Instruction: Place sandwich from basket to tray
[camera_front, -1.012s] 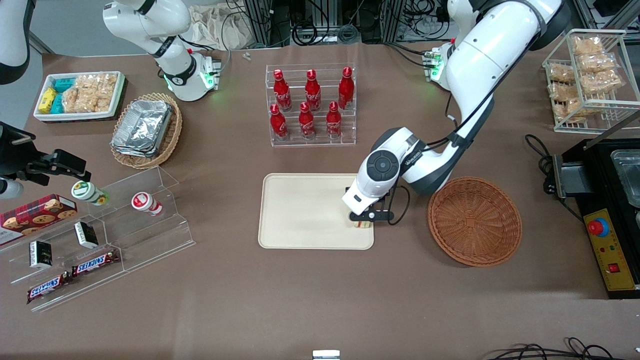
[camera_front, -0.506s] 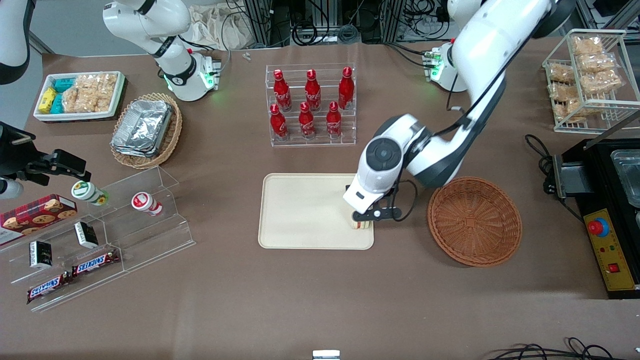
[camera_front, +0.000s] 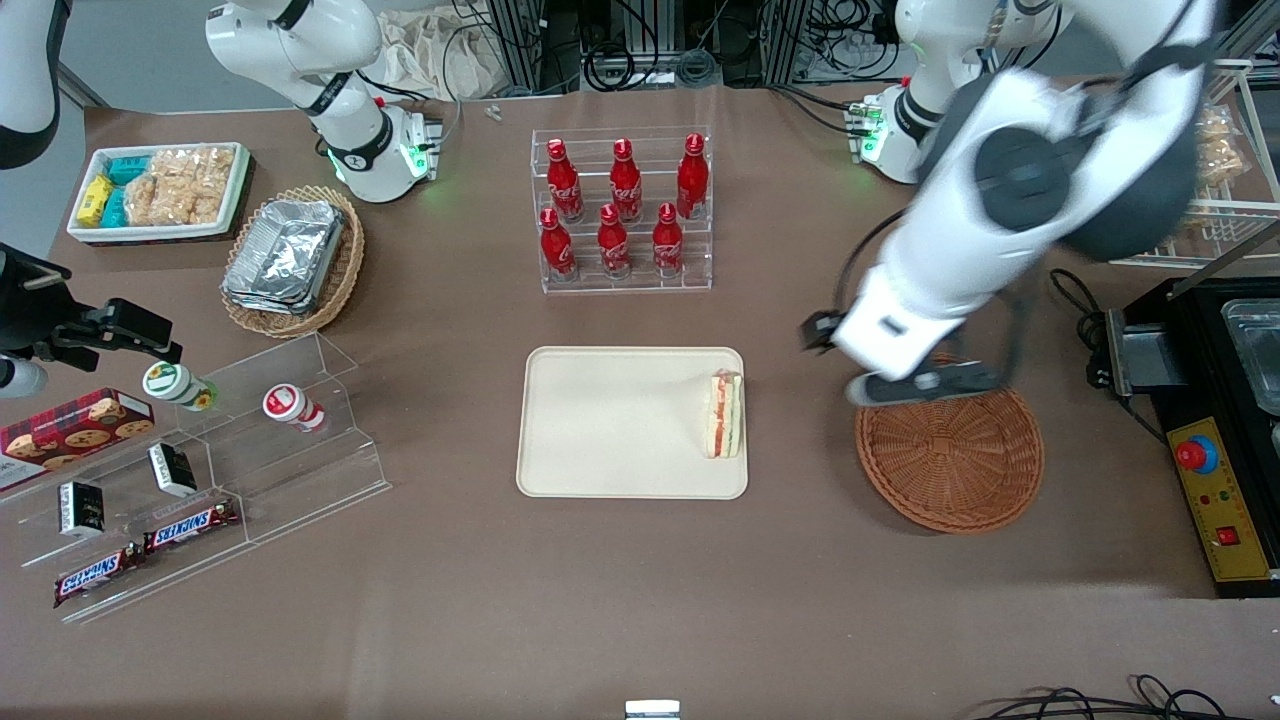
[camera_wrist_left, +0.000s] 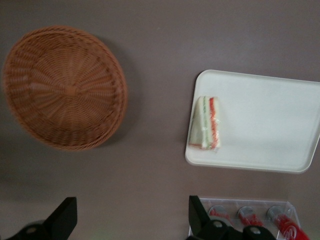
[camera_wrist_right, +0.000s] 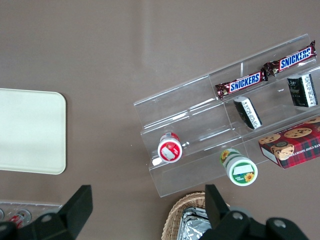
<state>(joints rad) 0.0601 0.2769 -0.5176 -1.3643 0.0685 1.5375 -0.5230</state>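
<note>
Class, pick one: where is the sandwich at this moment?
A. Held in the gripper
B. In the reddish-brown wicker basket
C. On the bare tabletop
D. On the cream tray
D: the sandwich lies on the tray by its rim; the basket holds nothing, and the gripper hangs open above the table, apart from both.

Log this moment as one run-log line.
sandwich: on tray, near basket-side rim | basket: empty | claw: open, holding nothing, above table near basket

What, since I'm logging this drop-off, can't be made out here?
Tool, open above the basket rim: motion-blurred in the front view.
Sandwich on the tray: filling too small to identify, either view.
Wire rack: partly hidden by the arm, front view.
Bottles: cut off by the wrist view's edge.
</note>
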